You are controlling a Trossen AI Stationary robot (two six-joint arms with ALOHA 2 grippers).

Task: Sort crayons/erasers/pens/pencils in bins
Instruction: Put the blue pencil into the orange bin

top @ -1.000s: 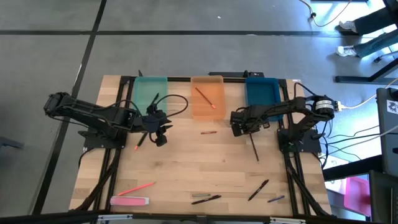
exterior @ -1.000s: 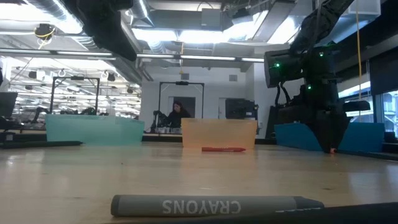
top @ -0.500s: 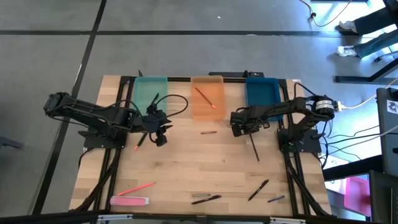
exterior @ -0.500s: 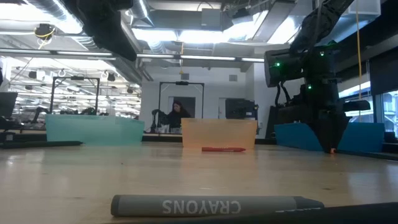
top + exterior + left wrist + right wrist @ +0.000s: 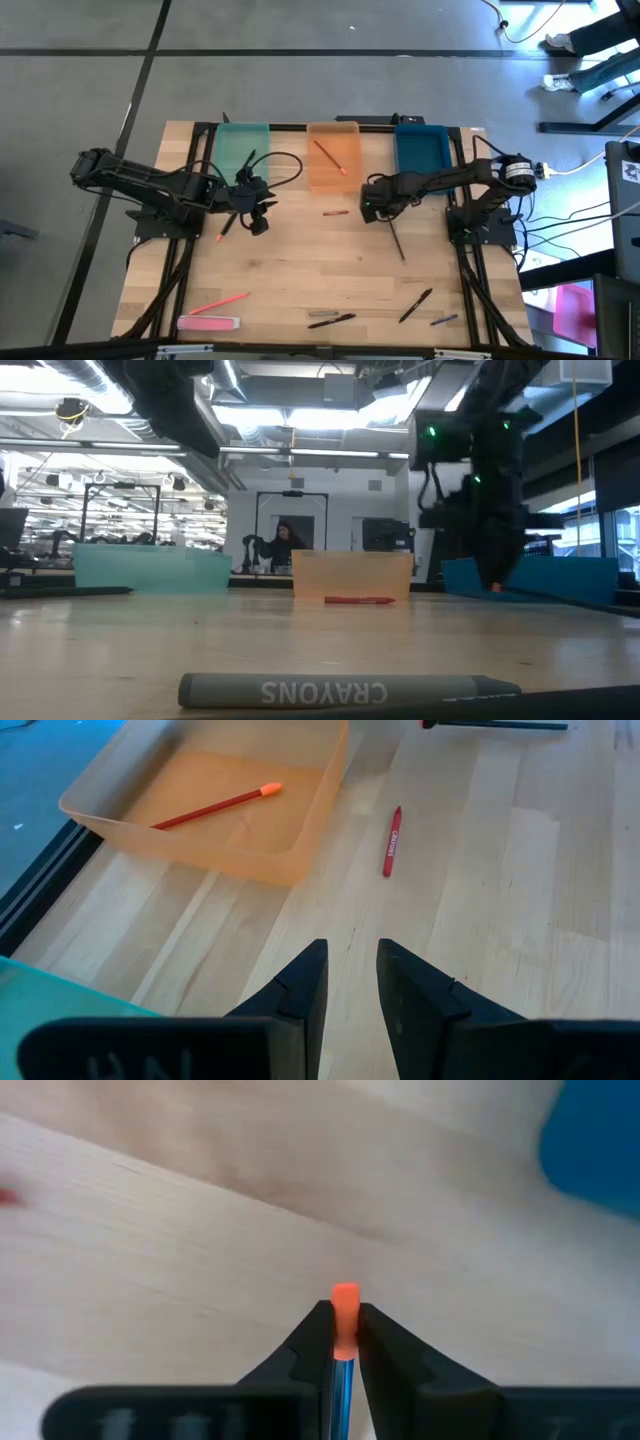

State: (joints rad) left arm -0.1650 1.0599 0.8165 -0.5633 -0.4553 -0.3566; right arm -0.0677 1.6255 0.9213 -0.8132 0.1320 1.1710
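My right gripper (image 5: 378, 212) hangs over the table in front of the gap between the orange bin (image 5: 333, 180) and the blue bin (image 5: 420, 150). It is shut on a dark pencil (image 5: 395, 242) with an orange eraser tip (image 5: 345, 1295). My left gripper (image 5: 350, 975) stands open above bare wood near the teal bin (image 5: 243, 150), with nothing between its fingers. A red pencil (image 5: 210, 805) lies flat in the orange bin. A red crayon (image 5: 392, 840) lies on the table in front of that bin. My right gripper pinches the pencil between its two fingers on the orange eraser end itself. The fingers point down from above. The shaft (image 5: 397, 248) runs from the fingers toward the table's near edge. Whether its far tip touches the wood, I cannot tell.
A dark stick with an orange tip (image 5: 225, 228) lies under my left arm. Along the near edge lie a pink pencil (image 5: 222, 302), a pink eraser (image 5: 208, 323), a grey crayon (image 5: 330, 690), two black pens (image 5: 340, 321) (image 5: 415, 305) and a bluish crayon (image 5: 444, 321).
My right gripper has gone toward the table's left, toward the orange bin, and up a little, carrying the pencil. The pencil's eraser end has risen and the whole shaft has shifted left with it.
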